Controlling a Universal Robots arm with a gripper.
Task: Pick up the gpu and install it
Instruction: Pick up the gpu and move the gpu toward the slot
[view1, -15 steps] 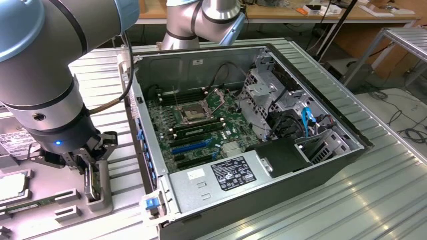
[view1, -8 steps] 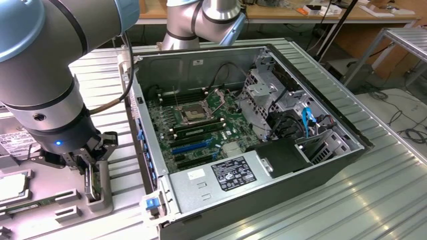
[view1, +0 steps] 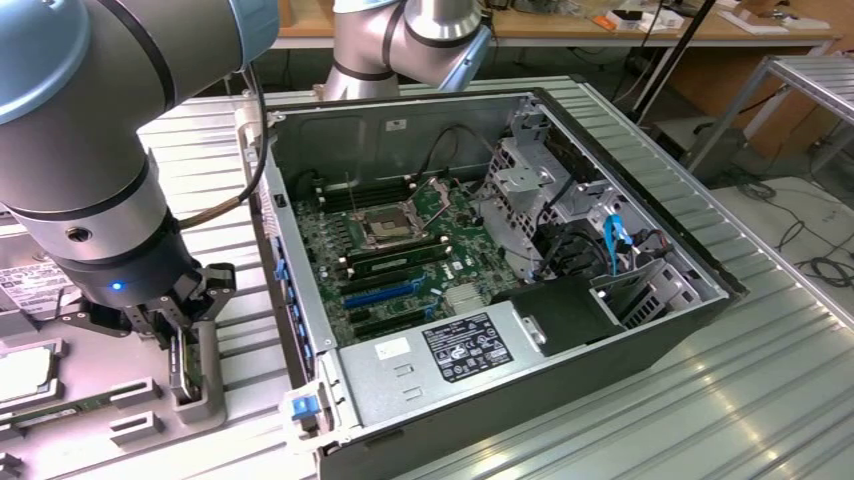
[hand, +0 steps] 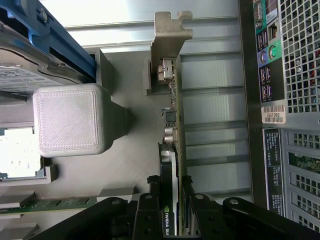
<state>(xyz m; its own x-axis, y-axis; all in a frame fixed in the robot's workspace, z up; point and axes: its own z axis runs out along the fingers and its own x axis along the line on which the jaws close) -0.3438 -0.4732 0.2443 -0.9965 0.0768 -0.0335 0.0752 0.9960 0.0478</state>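
Note:
The gpu (hand: 176, 125) stands on edge in a grey printed holder (hand: 125, 165), its silver end bracket (hand: 170, 30) at the far end and a black labelled face between the fingers. My gripper (hand: 172, 212) is opening around the card, one black finger (hand: 150, 210) at each side. In the exterior view, the gripper (view1: 176, 335) hangs at the left over the holder (view1: 194, 390), with the gpu (view1: 190, 362) upright in it, beside the open computer case (view1: 296, 250).
The case lies open with its motherboard (view1: 400, 250), blue expansion slots (view1: 380, 292) and power supply (view1: 461, 345) showing. On the grey fixture tray sit a hard drive in a blue frame (hand: 25, 60), a square grey block (hand: 70, 120) and a green memory stick (hand: 55, 202).

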